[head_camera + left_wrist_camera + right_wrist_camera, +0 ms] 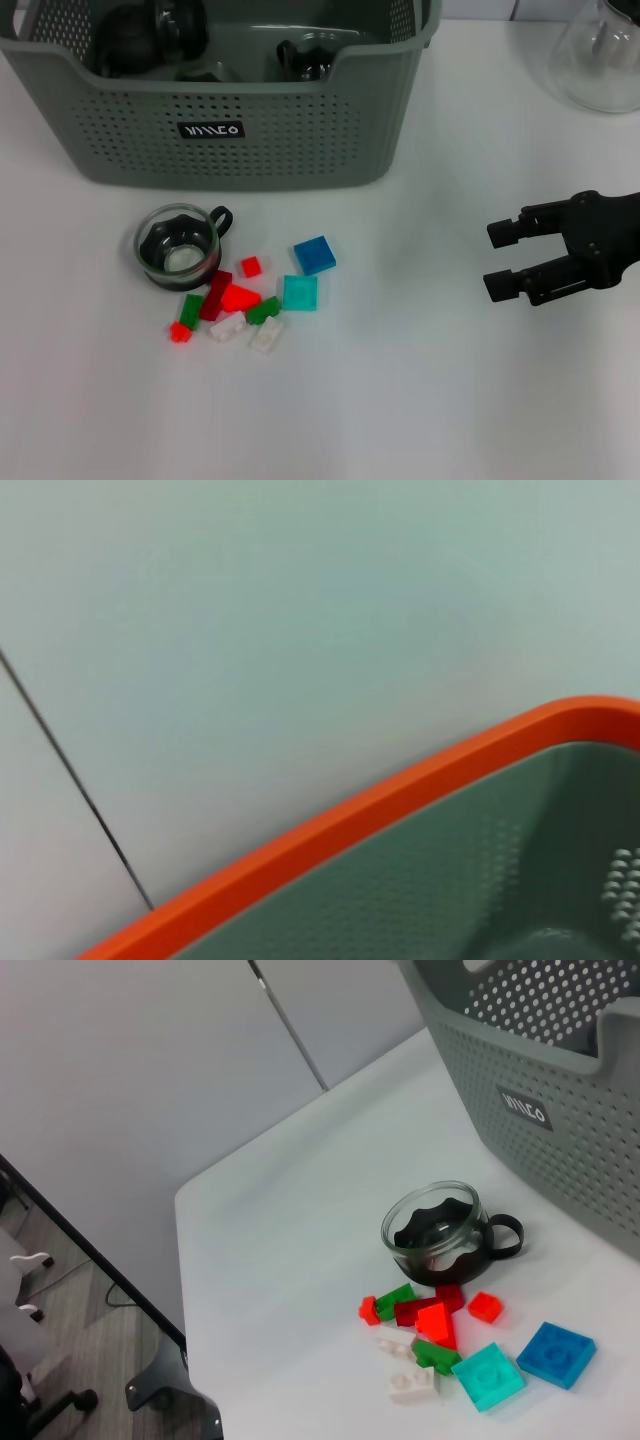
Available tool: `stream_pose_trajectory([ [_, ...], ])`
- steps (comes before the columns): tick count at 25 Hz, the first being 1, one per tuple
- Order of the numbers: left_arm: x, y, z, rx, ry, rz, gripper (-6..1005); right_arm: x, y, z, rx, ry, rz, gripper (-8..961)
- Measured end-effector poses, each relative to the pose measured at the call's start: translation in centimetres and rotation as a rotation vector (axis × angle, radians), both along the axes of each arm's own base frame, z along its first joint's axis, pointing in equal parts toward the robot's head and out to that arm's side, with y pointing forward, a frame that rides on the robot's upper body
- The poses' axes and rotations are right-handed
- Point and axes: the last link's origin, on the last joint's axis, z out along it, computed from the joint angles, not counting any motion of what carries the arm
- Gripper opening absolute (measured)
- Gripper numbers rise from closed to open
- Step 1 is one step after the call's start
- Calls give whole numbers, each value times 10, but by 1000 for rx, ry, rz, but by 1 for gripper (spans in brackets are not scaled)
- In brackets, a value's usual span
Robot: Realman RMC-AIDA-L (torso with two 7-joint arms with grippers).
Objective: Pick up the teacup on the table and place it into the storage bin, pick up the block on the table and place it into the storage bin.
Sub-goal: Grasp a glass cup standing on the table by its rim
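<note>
— Where was the teacup when you looked?

— It stood upright on the white table, just in front of the storage bin, its black handle turned toward the bin's front wall. It was a glass cup with a dark base. The blocks lay scattered just beside it, on the side away from the bin: a dark red one touched or nearly touched the cup's base, and a blue one and a teal one sat a little farther out.

— And your grippers?

— My right gripper hovered well apart from the cup, off to the right, its 2 fingers spread and holding nothing. My left gripper was not visible; its wrist camera showed only an orange-rimmed container and a wall.

— How did you judge the pick should go?

— I reckoned the cup came first. I would have approached from above or from the handle-free side, closed on the rim wall gently because glass slips, and kept clear of that dark red block. Then lift high enough to clear the bin's scooped front rim before releasing.
</note>
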Motion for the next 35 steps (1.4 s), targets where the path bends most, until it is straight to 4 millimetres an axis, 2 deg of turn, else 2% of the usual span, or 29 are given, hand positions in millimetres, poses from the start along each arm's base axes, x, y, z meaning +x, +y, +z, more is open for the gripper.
stream_pose_trajectory([
  [4,6,-34,27,-45,-160,-78,672,1,0,1,1,-1,1,927],
  [6,8,-58,39,-106,-287,-158,671,1,0,2,6,1,1,927],
  [11,-6,-109,57,-246,-446,-373,669,2,0,3,10,3,2,928],
  [15,-23,-145,60,-367,-454,-527,667,2,1,3,14,3,1,928],
  [20,-46,-181,44,-540,-384,-605,665,1,2,3,22,12,-10,927],
  [23,-58,-189,29,-620,-324,-558,663,1,2,3,27,22,-16,927],
  [28,-73,-191,2,-748,-169,-434,662,0,3,1,24,27,-16,927],
  [31,-79,-188,-14,-809,-56,-365,662,-1,3,1,24,29,-17,927],
  [35,-86,-174,-30,-803,83,-328,661,-1,3,0,23,32,-18,928],
])
